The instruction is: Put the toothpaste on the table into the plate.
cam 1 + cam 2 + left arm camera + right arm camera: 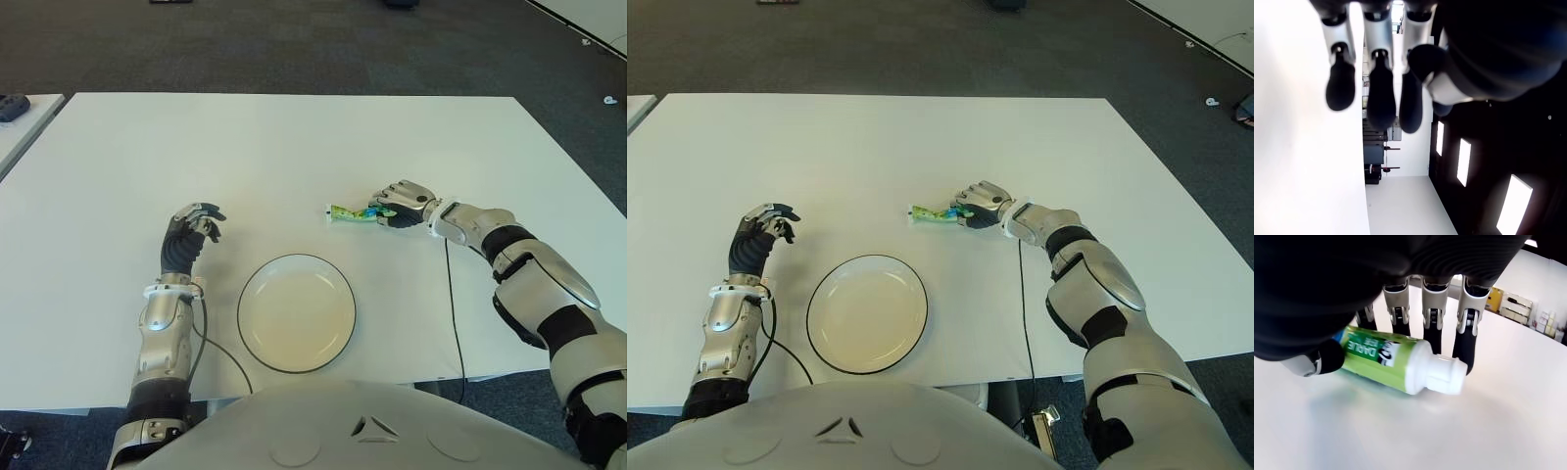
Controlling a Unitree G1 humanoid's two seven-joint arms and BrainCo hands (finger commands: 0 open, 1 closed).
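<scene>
A green toothpaste tube with a white cap lies on the white table, to the right of and a little beyond the plate. My right hand covers the tube's cap end. In the right wrist view the tube lies flat on the table, with the fingers curled down behind it and the thumb pressed on its near side. The white plate with a dark rim sits near the front edge with nothing in it. My left hand shows left of the plate, its fingers relaxed and holding nothing.
A thin black cable runs from the right wrist to the table's front edge. Another cable trails from the left forearm near the plate. A second table corner with a dark object shows at far left.
</scene>
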